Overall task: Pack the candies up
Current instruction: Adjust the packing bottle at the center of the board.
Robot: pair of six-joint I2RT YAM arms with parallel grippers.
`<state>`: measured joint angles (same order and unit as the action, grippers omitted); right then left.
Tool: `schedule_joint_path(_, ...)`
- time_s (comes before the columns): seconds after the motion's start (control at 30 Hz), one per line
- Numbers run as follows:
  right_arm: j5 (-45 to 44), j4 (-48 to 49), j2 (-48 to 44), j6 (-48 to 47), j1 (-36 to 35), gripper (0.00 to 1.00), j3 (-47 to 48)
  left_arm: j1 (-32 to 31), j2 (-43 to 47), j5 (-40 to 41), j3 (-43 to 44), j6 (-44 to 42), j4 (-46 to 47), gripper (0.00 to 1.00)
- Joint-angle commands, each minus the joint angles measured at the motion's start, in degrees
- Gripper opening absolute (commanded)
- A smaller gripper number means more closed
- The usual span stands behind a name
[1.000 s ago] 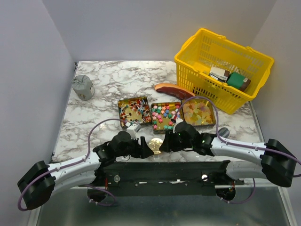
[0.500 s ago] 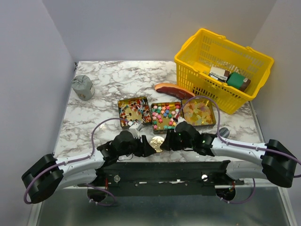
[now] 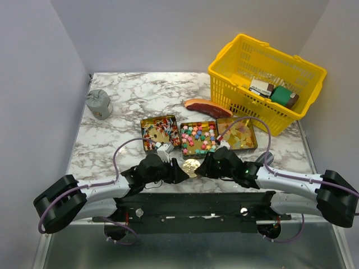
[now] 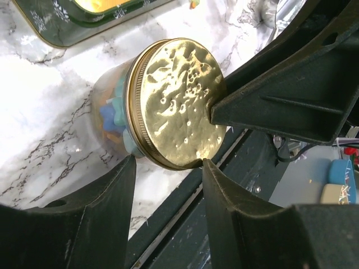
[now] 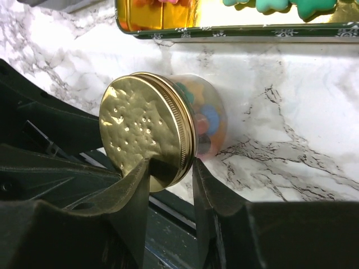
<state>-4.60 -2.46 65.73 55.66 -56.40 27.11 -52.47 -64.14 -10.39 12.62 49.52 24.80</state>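
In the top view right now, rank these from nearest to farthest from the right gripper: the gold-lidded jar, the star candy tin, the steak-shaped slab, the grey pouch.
1. Gold-lidded jar: at the right gripper itself, front edge.
2. Star candy tin: just behind the jar, centre.
3. Steak-shaped slab: farther back, beside the yellow basket.
4. Grey pouch: far back left.

Jar lid [image 4: 176, 103]: hammered gold, dimpled. Jar body [image 5: 207, 120] clear, showing blue, teal and orange candies [image 5: 208, 116]. My grippers' fingers [image 4: 104, 213] matte black. Table [image 3: 126, 92]: white marble with grey-brown veining. Tins [image 3: 197, 138] gold inside, dark green rims with white motifs. Basket [image 3: 263, 67] at 1 o'clock: bright yellow mesh. Slab [image 3: 205, 106] reddish-brown. Pouch [image 3: 99, 103] at 10 o'clock: grey.
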Motion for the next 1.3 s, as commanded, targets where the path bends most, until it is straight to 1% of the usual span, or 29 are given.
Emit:
schedule_joint_path(0.0, -1.37, -6.15, 1.07, 1.73, -0.81, 0.31, -4.00, -0.53, -1.52, 6.96, 0.56, -5.21, -5.28, 0.54)
schedule_joint_path(0.07, -2.51, -7.64, -1.65, 1.82, -0.81, 0.31, -3.21, -0.53, -0.47, 8.54, 1.00, -6.09, -5.02, 0.59)
schedule_joint_path(0.13, -4.71, -10.63, -4.02, 1.38, -0.81, 0.33, -2.33, -0.53, 1.55, 9.42, 0.57, -8.72, -3.97, 0.63)
schedule_joint_path(0.17, -5.41, -11.59, -4.47, 1.12, -0.81, 0.35, -1.11, -1.14, 2.17, 9.08, -0.22, -11.00, 0.21, 0.70)
schedule_joint_path(0.2, -6.81, -13.08, -4.91, 0.68, -0.73, 0.36, -0.58, -2.10, 3.83, 9.68, -1.27, -13.46, 2.86, 0.74)
schedule_joint_path(0.23, -7.35, -13.62, -5.18, 0.33, -0.73, 0.37, 0.04, -3.50, 4.54, 12.13, -2.68, -17.05, 4.54, 0.77)
schedule_joint_path(0.27, -7.70, -14.06, -5.35, 0.07, -0.81, 0.38, 0.57, -5.43, 5.25, 14.59, -2.95, -18.48, 5.08, 0.80)
schedule_joint_path(0.3, -8.49, -15.20, -5.18, -0.55, -0.81, 0.44, 2.57, -7.80, 6.47, 19.57, -3.04, -20.75, 6.04, 0.85)
schedule_joint_path(0.33, -8.58, -15.29, -4.83, -0.64, -0.73, 0.45, 3.03, -9.13, 6.40, 21.10, -3.22, -21.47, 7.10, 0.87)
schedule_joint_path(0.37, -8.76, -15.38, -4.65, -0.81, -0.73, 0.50, 3.82, -11.32, 5.79, 22.86, -3.39, -22.09, 7.63, 0.88)
schedule_joint_path(0.4, -8.93, -15.47, -4.39, -0.99, -0.81, 0.52, 4.26, -12.56, 5.26, 25.92, -3.31, -22.44, 7.90, 0.89)
schedule_joint_path(0.43, -8.93, -15.47, -4.21, -1.08, -0.81, 0.55, 4.61, -13.70, 4.64, 27.60, -3.39, -23.06, 9.12, 0.90)
schedule_joint_path(0.47, -8.85, -15.64, -3.78, -1.08, -0.73, 0.57, 4.96, -16.24, 3.25, 29.27, -3.48, -23.24, 9.83, 0.90)
schedule_joint_path(0.5, -8.85, -15.65, -3.60, -1.25, -0.73, 0.58, 5.66, -17.48, 2.36, 32.77, -3.48, -23.50, 10.62, 0.91)
schedule_joint_path(0.53, -8.85, -15.65, -3.51, -1.25, -0.73, 0.59, 5.93, -18.62, 1.40, 34.11, -3.57, -24.11, 13.15, 0.92)
schedule_joint_path(0.6, -8.41, -15.65, -2.98, -1.34, -0.81, 0.59, 6.72, -20.91, -2.38, 35.87, -3.75, -25.08, 16.06, 0.93)
schedule_joint_path(0.63, -8.15, -15.65, -2.98, -1.34, -0.73, 0.59, 6.81, -21.79, -3.87, 38.32, -3.66, -25.61, 18.68, 0.93)
schedule_joint_path(0.7, -7.44, -15.73, -2.98, -1.25, -0.73, 0.59, 7.08, -23.63, -8.62, 40.62, -2.78, -27.36, 20.98, 0.93)
schedule_joint_path(0.73, -7.27, -15.65, -3.07, -1.34, -0.73, 0.59, 7.16, -24.08, -10.03, 43.24, -2.34, -27.80, 22.30, 0.93)
schedule_joint_path(0.8, -6.65, -15.65, -2.98, -1.25, -0.73, 0.59, 7.34, -24.87, -13.98, 44.49, -1.99, -29.38, 25.46, 0.93)
schedule_joint_path(0.87, -5.86, -15.82, -2.81, -1.25, -0.73, 0.59, 7.52, -25.49, -18.27, 45.99, -2.07, -29.30, 31.78, 0.92)
schedule_joint_path(0.93, -5.33, -16.00, -2.11, -1.25, -0.81, 0.58, 7.69, -26.97, -22.15, 46.42, -1.03, -32.19, 38.80, 0.90)
schedule_joint_path(0.97, -5.07, -16.78, -1.75, -1.25, -0.73, 0.56, 8.13, -27.42, -25.82, 48.52, -0.15, -32.90, 39.53, 0.90)
schedule_joint_path(1.0, -4.98, -17.31, -1.32, -1.34, -0.73, 0.56, 8.30, -27.69, -27.51, 48.71, 0.82, -33.95, 40.67, 0.90)
schedule_joint_path(1.07, -4.80, -19.24, 0.09, -1.34, -0.81, 0.55, 9.01, -28.30, -32.42, 48.54, 0.30, -34.57, 49.00, 0.90)
schedule_joint_path(1.13, -4.45, -19.60, 0.71, -1.17, -0.81, 0.54, 8.75, -28.22, -35.08, 48.36, -0.32, -34.23, 55.85, 0.90)
schedule_joint_path(1.17, -4.02, -19.60, 0.97, -0.82, -0.81, 0.53, 8.48, -28.22, -37.53, 48.36, -0.14, -34.31, 57.28, 0.90)
schedule_joint_path(1.27, -3.23, -19.60, 0.98, -0.20, -0.73, 0.50, 7.52, -28.30, -41.05, 48.54, 0.74, -34.31, 61.32, 0.90)
